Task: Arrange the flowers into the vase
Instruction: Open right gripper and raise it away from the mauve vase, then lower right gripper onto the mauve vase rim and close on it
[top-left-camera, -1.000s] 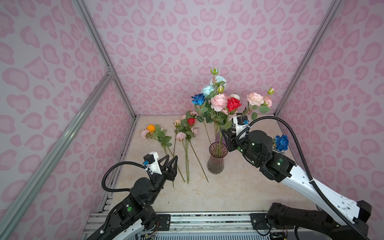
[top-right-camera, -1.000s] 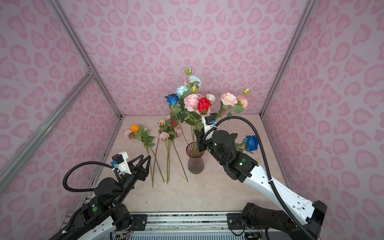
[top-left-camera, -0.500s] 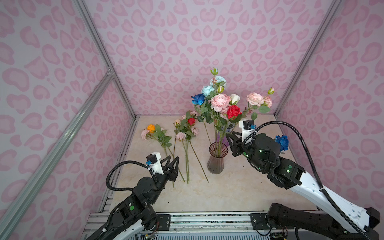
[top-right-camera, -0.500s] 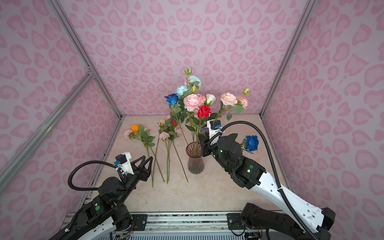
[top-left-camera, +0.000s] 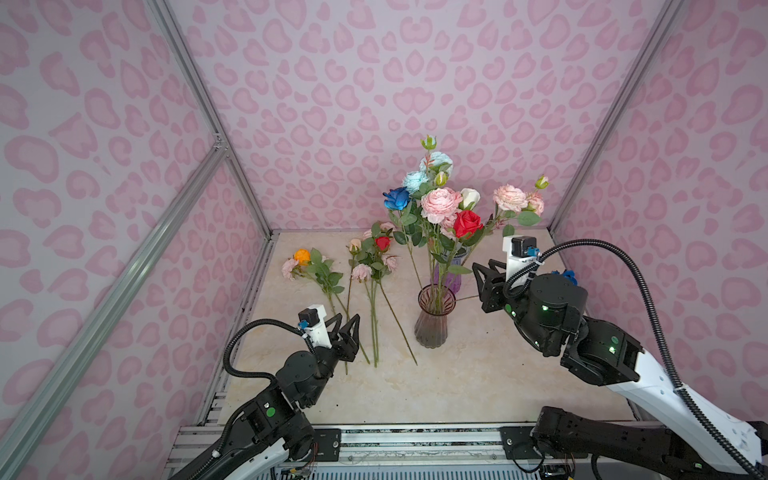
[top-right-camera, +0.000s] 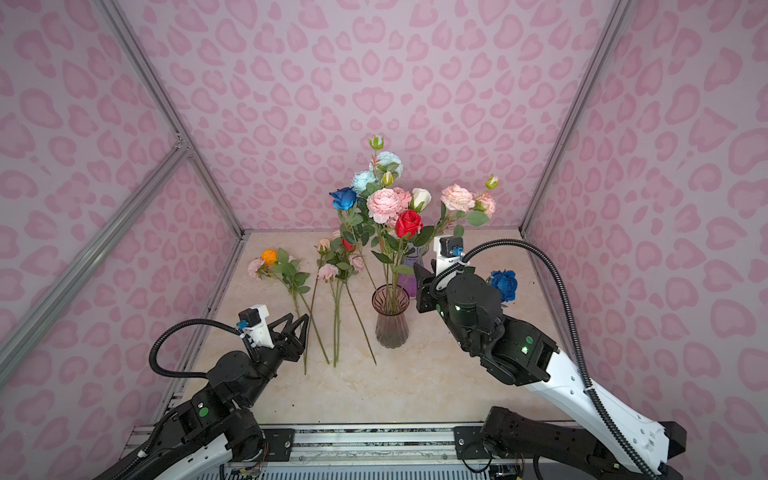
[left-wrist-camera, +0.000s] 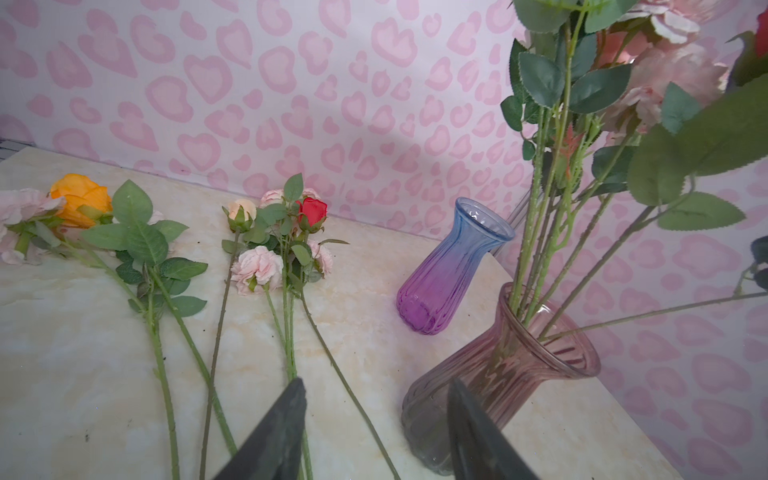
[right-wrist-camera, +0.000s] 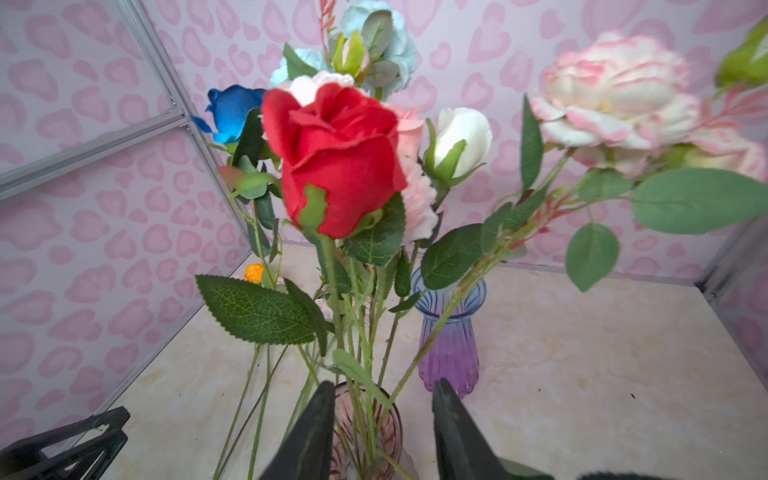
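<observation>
The flowers (top-left-camera: 436, 208) are split into two lots. One lot stands in the smoky pink glass vase (top-left-camera: 432, 328) at the middle of the desk (top-left-camera: 457, 386). In it I count one dark blue head, two pale blue, one white, one red rose (right-wrist-camera: 336, 158) and four pink, with a few green buds among them. The other lot lies flat on the desk left of the vase, heads far and stem ends near. There I count six stems as far as I can tell, with one orange rose (top-left-camera: 302, 256) near the left end, one small red head, one peach bud and about four pink heads. One more dark blue rose (top-right-camera: 503, 284) shows low on the right, behind my right arm. A thin stem runs from the vase mouth toward that side, but I cannot tell whether it belongs to that rose.

There are two vases in all: a blue-to-purple vase (left-wrist-camera: 449, 270) stands upright just behind the first, slightly to its right.

My left tool (left-wrist-camera: 376, 384) hovers released, jaws wide, over the near ends of the lying stems, gripping nothing. My right tool (right-wrist-camera: 383, 384) sits just right of the vase mouth, jaws apart, with nothing pinched between them.

Pink heart-print walls (top-left-camera: 332, 104) close the desk on the left, far and right sides, and a metal rail (top-left-camera: 415, 434) runs along the near edge. The heads beside the orange rose lie near the left wall. Bare desk stretches along the near strip between my two arms, and at the far right corner.
</observation>
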